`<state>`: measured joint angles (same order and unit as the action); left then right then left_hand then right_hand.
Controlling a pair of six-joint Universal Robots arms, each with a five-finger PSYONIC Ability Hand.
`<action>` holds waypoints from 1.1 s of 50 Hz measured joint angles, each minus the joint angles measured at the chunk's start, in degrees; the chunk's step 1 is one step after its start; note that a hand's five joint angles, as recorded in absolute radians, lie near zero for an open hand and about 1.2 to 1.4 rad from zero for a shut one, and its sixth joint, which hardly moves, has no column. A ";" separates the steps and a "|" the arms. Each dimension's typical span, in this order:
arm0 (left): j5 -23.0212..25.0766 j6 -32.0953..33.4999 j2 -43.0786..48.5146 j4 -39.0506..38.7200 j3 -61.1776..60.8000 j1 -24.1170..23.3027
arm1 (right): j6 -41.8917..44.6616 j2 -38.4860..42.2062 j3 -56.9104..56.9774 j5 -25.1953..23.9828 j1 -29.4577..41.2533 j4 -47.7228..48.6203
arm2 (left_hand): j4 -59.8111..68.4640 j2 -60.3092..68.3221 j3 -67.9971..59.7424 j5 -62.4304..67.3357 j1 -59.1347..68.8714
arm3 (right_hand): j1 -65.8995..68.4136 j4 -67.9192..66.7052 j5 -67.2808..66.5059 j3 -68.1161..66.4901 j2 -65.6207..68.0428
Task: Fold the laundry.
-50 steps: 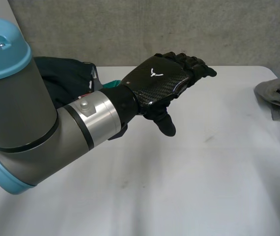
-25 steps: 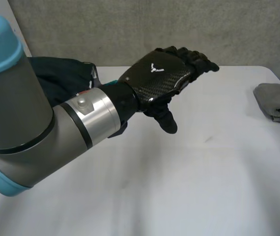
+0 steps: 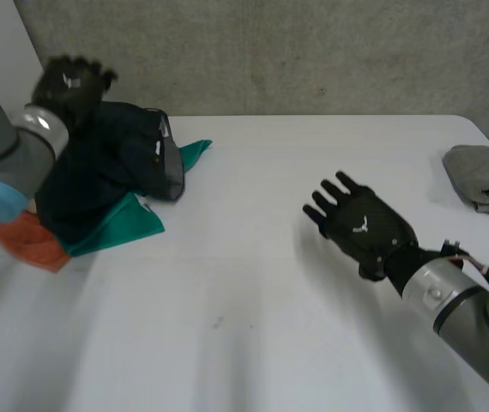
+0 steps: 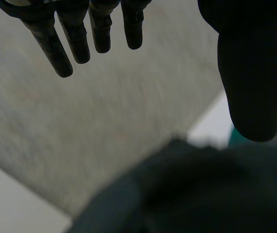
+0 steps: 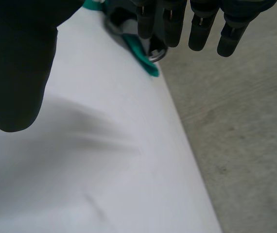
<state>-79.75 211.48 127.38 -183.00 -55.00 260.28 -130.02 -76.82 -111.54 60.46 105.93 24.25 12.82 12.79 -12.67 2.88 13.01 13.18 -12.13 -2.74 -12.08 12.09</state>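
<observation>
A heap of laundry lies at the table's far left: a dark garment [image 3: 107, 172] on top, a green cloth [image 3: 129, 225] under it and an orange cloth [image 3: 28, 242] at the near side. My left hand [image 3: 71, 84] hovers above the heap's back, open, holding nothing. In the left wrist view its fingers [image 4: 73, 36] are straight, with the dark garment [image 4: 201, 194] below the palm. My right hand [image 3: 360, 225] is open above the bare table [image 3: 244, 292], right of the middle. In the right wrist view, the green cloth [image 5: 142, 57] lies beyond my right hand's [image 5: 17, 63] fingertips.
A folded grey cloth [image 3: 485, 176] rests at the table's right edge. A grey wall [image 3: 296, 56] runs behind the table's far edge. White table [image 5: 104, 170] spreads under the right palm.
The left arm, stretched across the middle a second ago, has swung back to the far left above the heap. The right hand has come in over the table, fingers spread.
</observation>
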 measured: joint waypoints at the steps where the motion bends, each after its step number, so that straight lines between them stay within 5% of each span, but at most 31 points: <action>1: 0.10 2.36 2.45 0.03 0.95 0.69 | 0.22 0.00 -0.58 0.09 0.01 -0.09 | 0.00 0.00 0.00 0.00 0.00 | 0.00 0.00 0.00 0.00 0.00; 5: 0.43 9.62 10.54 -1.07 4.19 2.66 | 0.31 0.28 -1.97 0.42 -0.28 -0.34 | 5.61 5.49 -5.53 5.73 6.13 | 0.00 0.00 0.00 0.00 0.00; 8: 0.80 11.58 13.79 -3.15 5.42 3.17 | -0.01 0.52 -2.37 0.56 -0.50 -0.36 | 26.48 26.45 -26.34 25.95 28.14 | 0.00 0.00 0.00 0.00 0.00; 9: 0.95 11.77 14.40 -3.87 5.62 3.20 | -0.10 0.57 -2.42 0.59 -0.53 -0.35 | 26.48 26.45 -26.34 25.95 28.14 | 0.00 0.00 0.00 0.00 0.00; 11: 1.75 11.04 15.20 -5.99 5.33 2.96 | -0.31 0.67 -2.49 0.73 -0.61 -0.33 | 45.91 46.54 -45.97 44.29 40.85 | 0.00 0.00 0.00 0.00 0.00; 16: 3.86 5.86 12.75 -11.76 2.07 1.08 | -0.58 0.43 -2.48 1.90 -1.10 -0.28 | 55.63 55.12 -54.51 52.72 48.93 | 0.00 0.00 0.00 0.00 0.00; 24: 6.13 -6.11 -3.24 -20.48 -9.49 -4.64 | -3.42 -3.70 -1.69 6.24 -4.40 -0.14 | 55.72 55.44 -54.88 52.90 48.93 | 0.00 0.00 0.00 0.00 0.00; 33: 14.25 -17.93 -19.01 -20.93 -23.09 -16.41 | -17.90 -11.10 1.03 10.05 -8.29 -1.08 | 55.77 55.78 -56.06 53.51 49.49 | 0.00 0.00 0.00 0.00 0.00; 39: 17.76 -18.94 -16.42 -18.29 -27.00 -22.93 | -27.01 -13.73 2.97 10.48 -9.64 -6.02 | 55.10 54.91 -55.20 52.90 49.10 | 0.00 0.00 0.00 0.00 0.00; 42: 17.85 -18.67 -12.15 -16.63 -26.93 -25.33 | -29.61 -14.18 3.68 10.20 -9.99 -8.91 | 42.42 41.66 -41.96 42.16 40.21 | 0.00 0.00 0.00 0.00 0.00; 43: 17.58 -18.49 -10.18 -15.70 -26.62 -26.09 | -30.46 -14.24 3.98 10.07 -10.11 -10.26 | 28.69 28.75 -29.17 28.68 25.62 | 0.00 0.00 0.00 0.00 0.00; 47: 15.85 -17.48 -5.69 -12.26 -25.43 -27.41 | -31.40 -14.00 4.62 10.10 -10.22 -12.92 | 11.03 11.25 -11.69 10.85 9.80 | 0.00 0.00 0.00 0.00 0.00; 55: 9.69 -13.98 -9.28 -4.16 -25.25 -28.47 | -30.89 -13.55 6.33 10.00 -10.25 -18.17 | 5.56 5.99 -6.13 5.12 7.50 | 0.00 0.00 0.00 0.00 0.00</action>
<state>-70.06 197.49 118.09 -187.16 -80.24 231.80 -160.90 -90.36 -105.21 70.46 95.68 6.08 18.38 18.78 -18.79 8.00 20.52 13.18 -12.13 -2.74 -12.08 12.09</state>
